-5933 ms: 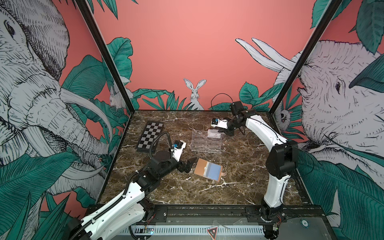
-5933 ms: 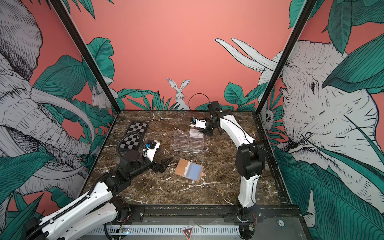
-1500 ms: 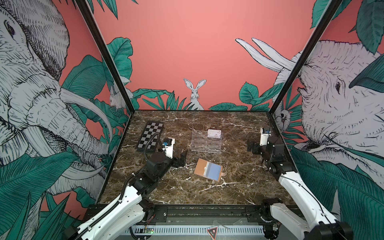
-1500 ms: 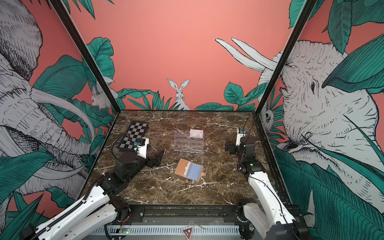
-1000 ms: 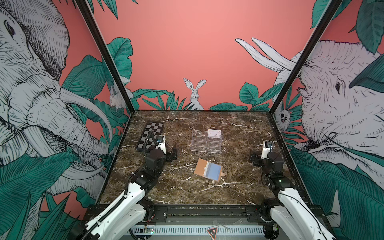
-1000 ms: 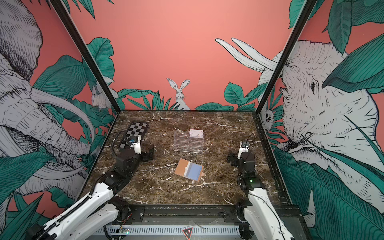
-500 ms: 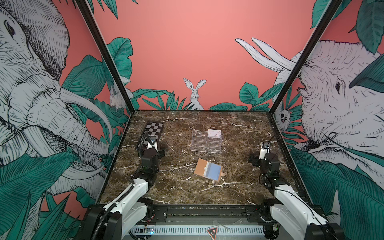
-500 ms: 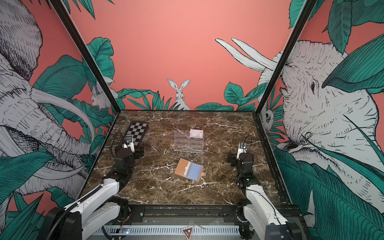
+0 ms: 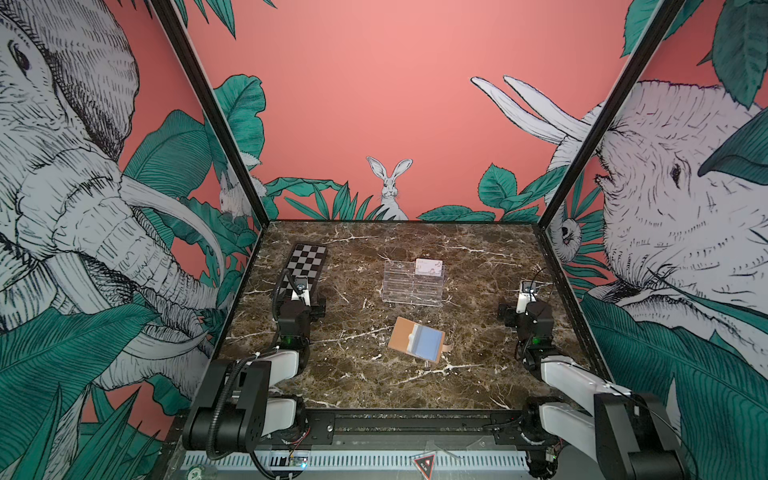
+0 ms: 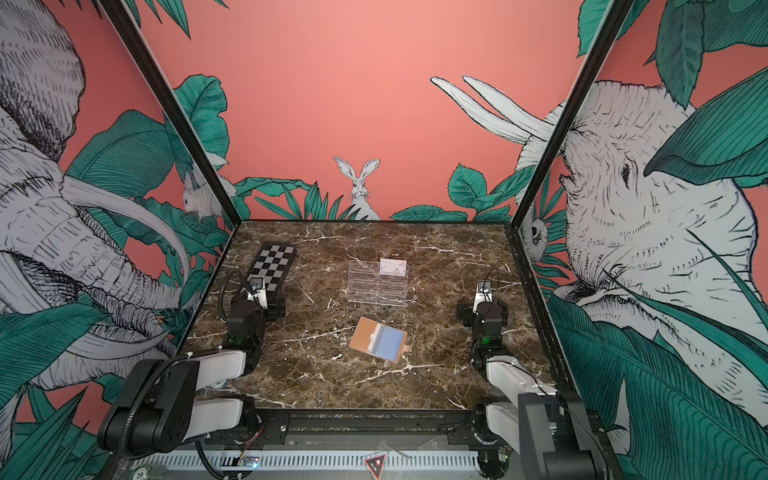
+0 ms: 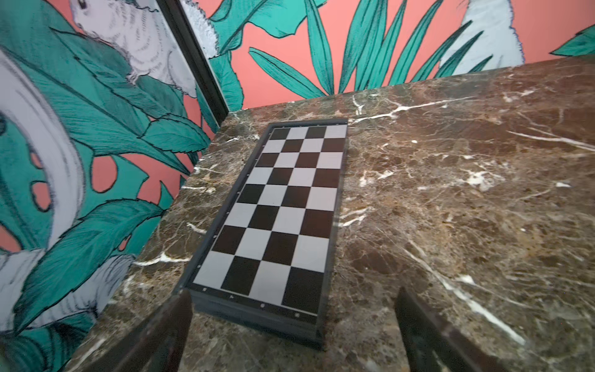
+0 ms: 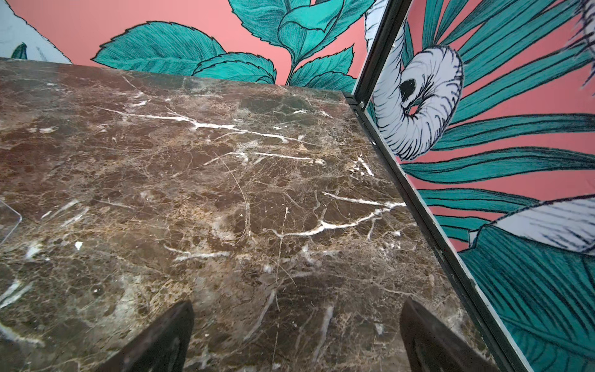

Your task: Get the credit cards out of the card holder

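Brown, white-veined marble table (image 9: 365, 374) fills the floor of a booth with coral walls painted with leaves and animals. Out on it lies the tan leather-like folding card holder (image 9: 405, 336), spread open and flat, roughly midway between the two arms.

From the left gripper (image 11: 292, 296) it sits off to the right and a little back toward the robot. From the right gripper (image 12: 296, 304) it sits off to the left and likewise a little back. Both grippers point away from it toward the far wall, so neither wrist view shows it. Each has its jaws spread wide and holds nothing. The left one faces a black-and-white chequered board (image 11: 283, 209).

The holder's long axis runs across the table from one gripper's side to the other, slightly skewed. Its bare tan flap is on the left gripper's side. Its sleeve side, showing pale blue plastic, and the small snap tab (image 9: 446, 347) are on the right gripper's side. The right gripper looks marginally nearer, and it faces the sleeve side.

A whitish credit card (image 9: 429, 267) stands in a clear acrylic tiered rack (image 9: 409, 286), beyond the holder.
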{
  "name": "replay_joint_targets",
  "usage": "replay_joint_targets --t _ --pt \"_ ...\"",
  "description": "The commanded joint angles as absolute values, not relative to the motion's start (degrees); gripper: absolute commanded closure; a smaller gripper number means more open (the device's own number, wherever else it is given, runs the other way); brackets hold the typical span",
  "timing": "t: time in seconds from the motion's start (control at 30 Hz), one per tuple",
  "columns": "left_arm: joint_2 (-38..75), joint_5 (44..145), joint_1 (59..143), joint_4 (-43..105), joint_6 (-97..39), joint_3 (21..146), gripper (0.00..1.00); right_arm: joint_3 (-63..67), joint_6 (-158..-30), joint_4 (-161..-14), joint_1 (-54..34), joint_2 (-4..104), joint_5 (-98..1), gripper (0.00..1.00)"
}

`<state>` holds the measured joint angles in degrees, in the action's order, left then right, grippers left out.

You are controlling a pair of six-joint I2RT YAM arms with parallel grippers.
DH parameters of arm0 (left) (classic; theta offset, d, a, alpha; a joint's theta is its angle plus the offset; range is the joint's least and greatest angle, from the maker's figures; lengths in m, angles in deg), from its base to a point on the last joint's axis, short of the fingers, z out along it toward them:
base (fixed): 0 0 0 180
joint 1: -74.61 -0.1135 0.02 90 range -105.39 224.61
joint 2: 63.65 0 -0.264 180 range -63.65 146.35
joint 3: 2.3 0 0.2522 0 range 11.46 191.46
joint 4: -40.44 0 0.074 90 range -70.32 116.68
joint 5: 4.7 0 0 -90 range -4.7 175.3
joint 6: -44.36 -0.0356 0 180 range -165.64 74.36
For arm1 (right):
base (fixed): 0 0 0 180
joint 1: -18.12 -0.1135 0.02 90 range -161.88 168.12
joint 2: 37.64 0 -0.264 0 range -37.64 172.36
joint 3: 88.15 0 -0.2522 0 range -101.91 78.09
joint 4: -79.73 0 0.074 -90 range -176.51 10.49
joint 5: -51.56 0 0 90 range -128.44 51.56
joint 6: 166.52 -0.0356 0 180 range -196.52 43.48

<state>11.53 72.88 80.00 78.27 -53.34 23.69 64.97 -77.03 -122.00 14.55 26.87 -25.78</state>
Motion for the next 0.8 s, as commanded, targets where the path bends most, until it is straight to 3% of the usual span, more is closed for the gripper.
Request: replay_joint_targets --t 0.0,0.23,0.77 --pt "14.4 77.7 79.4 85.7 -53.3 24.4 0.01 65.7 -75.9 -130.3 14.9 28.5 -27.0 0.02" --pt "24.2 80.0 79.1 93.7 -53.1 25.5 0.01 66.8 -74.4 -139.6 15.0 33.4 -30.5 0.02" --pt "24.9 82.4 78.8 90.0 -53.7 27.7 0.01 67.7 -75.5 -153.0 15.7 43.8 -32.4 0.02"
